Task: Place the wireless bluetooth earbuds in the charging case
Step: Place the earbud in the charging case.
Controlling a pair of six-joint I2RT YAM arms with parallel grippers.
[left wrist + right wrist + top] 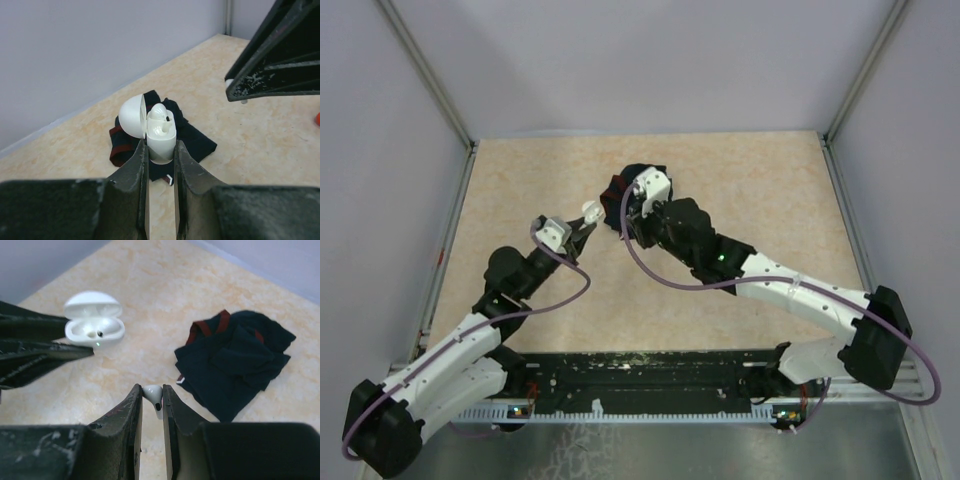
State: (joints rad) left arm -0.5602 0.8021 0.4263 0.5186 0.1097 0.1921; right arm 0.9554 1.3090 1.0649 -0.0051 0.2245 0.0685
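Note:
My left gripper point(161, 145) is shut on the white charging case point(161, 136) and holds it upright above the table, with its lid point(132, 116) open. A white earbud point(159, 112) sits in one well. The case also shows in the right wrist view point(95, 324) and in the top view point(590, 212). My right gripper point(152, 390) is shut on a second white earbud point(154, 396), stem pointing down, above the table. It is a short way to the right of the case. The right fingers point(275, 60) hang above and to the right of the case.
A crumpled dark navy cloth with red trim point(235, 357) lies on the beige tabletop point(740, 190) behind the case and under my right wrist. It also shows in the left wrist view point(197, 137). A small red thing point(317, 119) shows at the right edge. Grey walls close the back and sides.

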